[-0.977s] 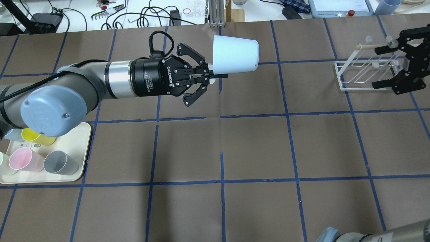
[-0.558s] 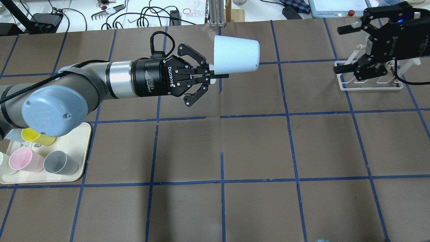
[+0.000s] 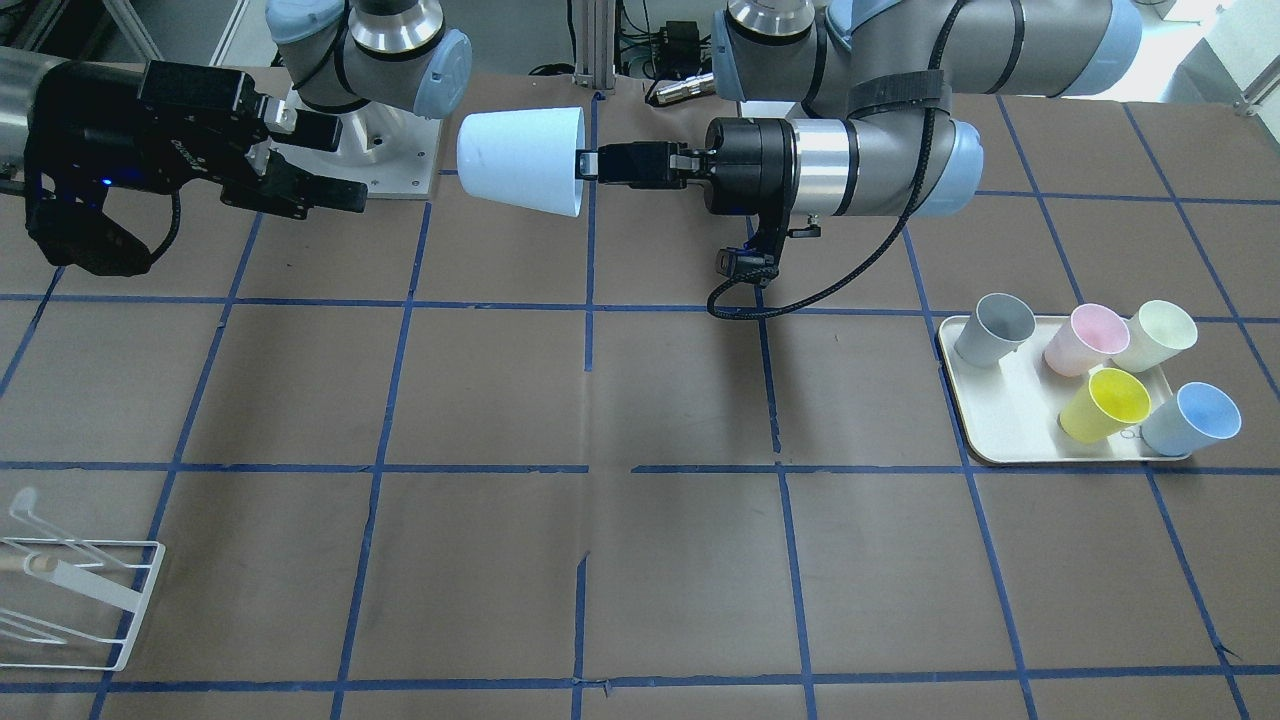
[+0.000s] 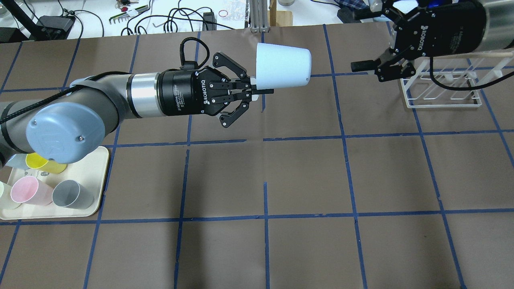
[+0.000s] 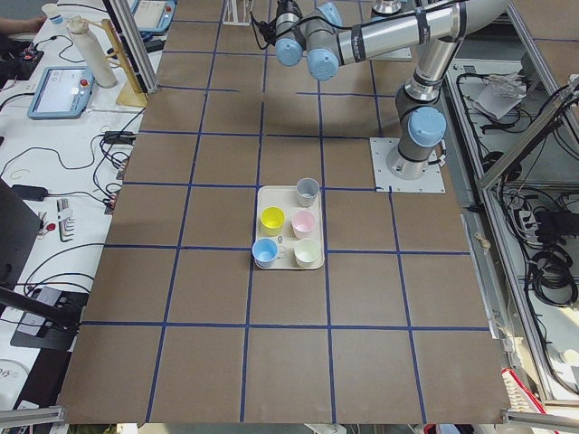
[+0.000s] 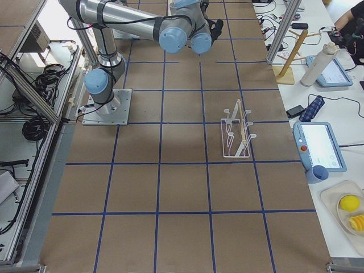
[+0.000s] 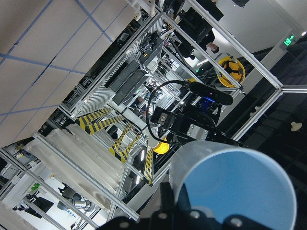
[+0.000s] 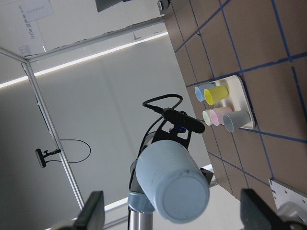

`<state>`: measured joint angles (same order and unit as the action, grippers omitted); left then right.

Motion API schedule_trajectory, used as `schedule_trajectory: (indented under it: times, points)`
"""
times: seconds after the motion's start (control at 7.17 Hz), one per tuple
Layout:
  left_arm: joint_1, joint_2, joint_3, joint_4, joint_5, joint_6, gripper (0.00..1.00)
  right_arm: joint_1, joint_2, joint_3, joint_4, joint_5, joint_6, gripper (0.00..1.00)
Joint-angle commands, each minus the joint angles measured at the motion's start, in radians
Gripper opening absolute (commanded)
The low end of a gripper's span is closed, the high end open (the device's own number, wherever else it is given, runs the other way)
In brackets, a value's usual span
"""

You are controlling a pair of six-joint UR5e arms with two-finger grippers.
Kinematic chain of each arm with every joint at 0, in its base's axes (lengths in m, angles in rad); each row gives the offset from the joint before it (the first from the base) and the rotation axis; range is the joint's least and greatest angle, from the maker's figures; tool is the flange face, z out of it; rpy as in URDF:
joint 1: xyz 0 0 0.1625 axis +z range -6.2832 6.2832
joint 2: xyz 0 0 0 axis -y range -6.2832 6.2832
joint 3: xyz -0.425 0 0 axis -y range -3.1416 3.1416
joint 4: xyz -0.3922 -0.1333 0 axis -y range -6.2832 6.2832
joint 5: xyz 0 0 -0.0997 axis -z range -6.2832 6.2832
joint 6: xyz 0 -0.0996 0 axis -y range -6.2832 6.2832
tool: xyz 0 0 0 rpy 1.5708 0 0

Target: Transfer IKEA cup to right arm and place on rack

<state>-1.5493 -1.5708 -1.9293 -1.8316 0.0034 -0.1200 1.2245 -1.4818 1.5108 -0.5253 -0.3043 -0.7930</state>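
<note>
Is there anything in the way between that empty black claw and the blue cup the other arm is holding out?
Nothing visible. The right gripper, jaws open, faces the closed base of the IKEA cup across open air; the left gripper pinches its rim.

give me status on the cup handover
Copy: left gripper shut on IKEA cup rim, cup sideways in mid-air; right gripper open, short of its base; nothing between them, rack holds nothing.
</note>
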Motion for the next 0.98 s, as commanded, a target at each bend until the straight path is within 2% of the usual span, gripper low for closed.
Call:
schedule_trajectory:
  times: [0.0,0.42,0.84]
  points:
    - [0.0,0.0,0.0,0.0,0.0,0.0,0.0,0.055,-0.003,0.011,-0.008,0.083,0.037,1.0]
    - [0.0,0.0,0.0,0.005,-0.002,0.002,0.0,0.069,0.0,0.031,-0.004,0.062,0.049,1.0]
    - [0.0,0.0,0.0,0.005,-0.005,0.002,0.0,0.141,0.011,0.059,0.001,0.067,0.067,1.0]
